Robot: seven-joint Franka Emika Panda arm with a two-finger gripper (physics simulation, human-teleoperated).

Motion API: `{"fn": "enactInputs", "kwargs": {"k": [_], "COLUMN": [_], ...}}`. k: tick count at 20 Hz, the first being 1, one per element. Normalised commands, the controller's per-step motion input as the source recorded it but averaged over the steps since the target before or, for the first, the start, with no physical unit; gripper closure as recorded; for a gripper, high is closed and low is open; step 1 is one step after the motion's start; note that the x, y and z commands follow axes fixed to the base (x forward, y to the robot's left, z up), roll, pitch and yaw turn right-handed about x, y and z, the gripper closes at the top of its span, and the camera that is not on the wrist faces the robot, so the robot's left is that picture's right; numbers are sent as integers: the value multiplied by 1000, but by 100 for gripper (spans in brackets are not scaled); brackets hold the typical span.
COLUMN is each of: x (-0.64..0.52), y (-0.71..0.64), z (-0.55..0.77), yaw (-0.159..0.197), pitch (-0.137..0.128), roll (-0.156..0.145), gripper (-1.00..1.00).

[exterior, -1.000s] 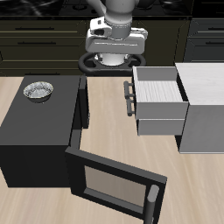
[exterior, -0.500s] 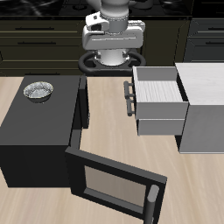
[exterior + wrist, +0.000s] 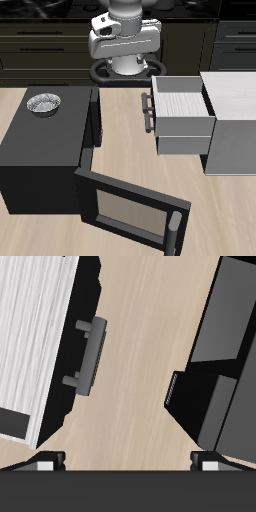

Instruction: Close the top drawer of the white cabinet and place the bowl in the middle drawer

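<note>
My gripper (image 3: 124, 62) hovers high over the table's back, fingers (image 3: 45, 461) spread wide, nothing between them! Below me the white cabinet (image 3: 232, 125) has its top drawer (image 3: 182, 117) pulled right out, dark handle (image 3: 90, 354) facing the black box (image 3: 45, 150). The bowl (image 3: 44, 102) sits atop that black box, well apart from the cabinet, door (image 3: 130, 213) hanging open

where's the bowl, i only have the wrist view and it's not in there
Observer: The bowl sits on top of the black box, toward its back edge.
Operator: anything sticking out near it
Observer: Yes, the black box's windowed door hangs open toward the table's front edge.
Operator: which drawer am i looking at
Observer: The top drawer, pulled out of the white cabinet.
</note>
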Motion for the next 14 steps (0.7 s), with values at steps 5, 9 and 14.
{"fn": "enactInputs", "kwargs": {"k": [5, 9, 14], "x": [189, 77, 119], "y": [-13, 123, 63], "z": [-25, 15, -4], "yaw": [65, 182, 198], "pitch": [40, -6, -5], "roll": [-2, -6, -59], "gripper": [-100, -100, -100]}}
